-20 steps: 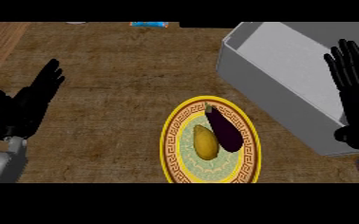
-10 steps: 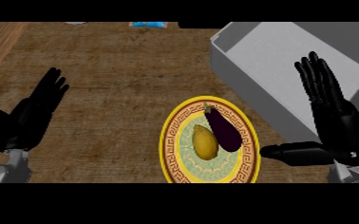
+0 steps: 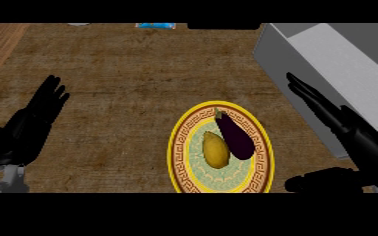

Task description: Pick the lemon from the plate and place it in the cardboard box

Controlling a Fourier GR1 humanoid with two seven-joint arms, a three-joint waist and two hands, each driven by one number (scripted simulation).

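Note:
A yellow lemon (image 3: 215,150) lies on a round plate (image 3: 186,150) with a yellow patterned rim, next to a dark purple eggplant (image 3: 235,136) on its right. The grey box (image 3: 325,67) stands at the right, its open inside light grey. My right hand (image 3: 347,135) is open just right of the plate, fingers straight and pointing up-left over the box's near wall, thumb stretched toward the plate's lower right rim. It touches neither lemon nor eggplant. My left hand (image 3: 33,125) is open at the left edge, fingers up, resting.
The brown wooden counter top (image 3: 125,75) spreads left of and beyond the plate. A small blue object (image 3: 155,25) lies at the far edge, and a strip of wood (image 3: 11,37) shows at the top left corner.
My right hand has moved left and down, from over the box to beside the plate's right rim. The box has shifted to the right; the left hand stays put.

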